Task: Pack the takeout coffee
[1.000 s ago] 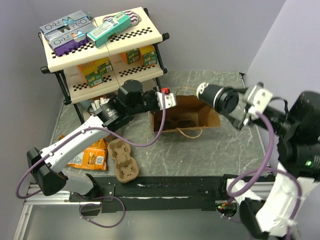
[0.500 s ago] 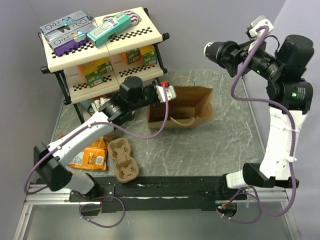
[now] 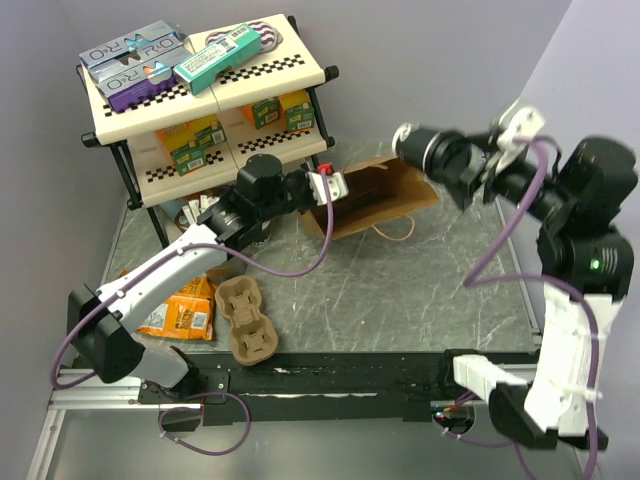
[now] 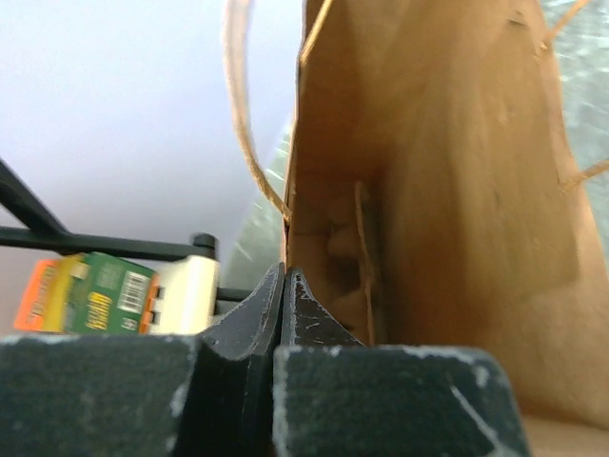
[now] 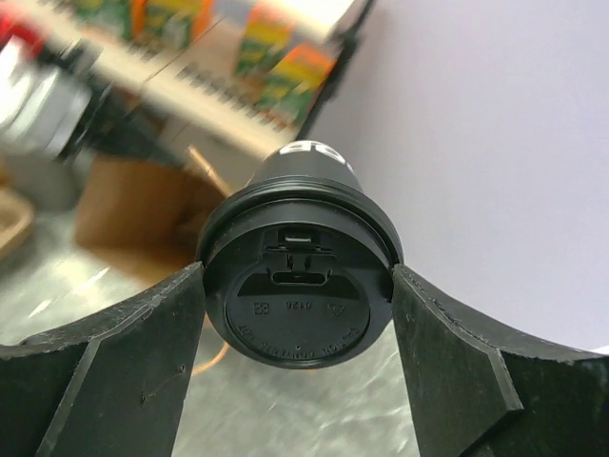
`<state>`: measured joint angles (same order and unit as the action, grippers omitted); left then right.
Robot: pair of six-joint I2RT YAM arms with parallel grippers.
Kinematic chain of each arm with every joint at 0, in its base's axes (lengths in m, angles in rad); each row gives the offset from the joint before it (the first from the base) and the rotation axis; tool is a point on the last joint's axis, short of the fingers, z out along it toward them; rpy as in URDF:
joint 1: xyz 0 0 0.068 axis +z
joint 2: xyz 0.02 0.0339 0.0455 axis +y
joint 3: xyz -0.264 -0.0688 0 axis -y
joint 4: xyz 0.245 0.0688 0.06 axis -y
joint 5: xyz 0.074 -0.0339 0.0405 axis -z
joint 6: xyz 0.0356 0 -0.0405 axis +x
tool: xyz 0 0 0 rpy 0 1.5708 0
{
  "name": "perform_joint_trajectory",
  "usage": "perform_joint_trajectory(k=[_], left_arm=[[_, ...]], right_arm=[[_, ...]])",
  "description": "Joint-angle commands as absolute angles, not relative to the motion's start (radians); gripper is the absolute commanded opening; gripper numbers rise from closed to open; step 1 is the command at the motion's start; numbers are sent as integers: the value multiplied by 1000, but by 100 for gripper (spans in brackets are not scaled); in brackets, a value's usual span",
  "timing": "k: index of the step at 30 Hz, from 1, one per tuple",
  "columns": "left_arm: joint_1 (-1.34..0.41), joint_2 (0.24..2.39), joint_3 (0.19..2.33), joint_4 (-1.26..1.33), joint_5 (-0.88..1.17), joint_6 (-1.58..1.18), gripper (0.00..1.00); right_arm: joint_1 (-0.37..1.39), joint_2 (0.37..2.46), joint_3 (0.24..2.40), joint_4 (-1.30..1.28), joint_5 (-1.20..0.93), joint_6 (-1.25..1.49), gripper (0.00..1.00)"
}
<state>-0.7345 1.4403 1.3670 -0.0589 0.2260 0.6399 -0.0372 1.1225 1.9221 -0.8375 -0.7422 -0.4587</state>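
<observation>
Nearest, the brown cup carrier (image 3: 248, 322) lies on the counter (image 3: 400, 290). Further back, the left claw (image 4: 283, 276) is pinched shut on the edge of the paper bag (image 3: 385, 195). The right claw (image 5: 297, 271) grips the coffee (image 5: 306, 171) up in the air, at 2 o'clock from the bag. It is not packed yet. Only the right wrist view shows its black lid (image 5: 297, 328) on.

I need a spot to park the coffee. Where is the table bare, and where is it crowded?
Bare: the middle and right of the table, between the paper bag, the cup carrier and the black rail. Crowded: the left, with the rack, the snack packet and the left arm.
</observation>
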Motion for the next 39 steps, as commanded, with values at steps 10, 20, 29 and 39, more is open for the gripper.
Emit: perform_joint_trajectory(k=[10,20,29,39], left_arm=[[-761,1290,1212,-84,351,577,1],[-790,1267,1218,-106,365,499,1],[-811,1238,1195,-144,374,440,1],[-815,1201,1174,-141,353,381,1]], right_arm=[[-5,848,1609,-1098,-847,-736,0],[93,853,1615,-1275,-743,-1028,0],[340,899,1585,-1256,-517,-1209,0],[613,910,1370,-1095,-288,-1272,0]])
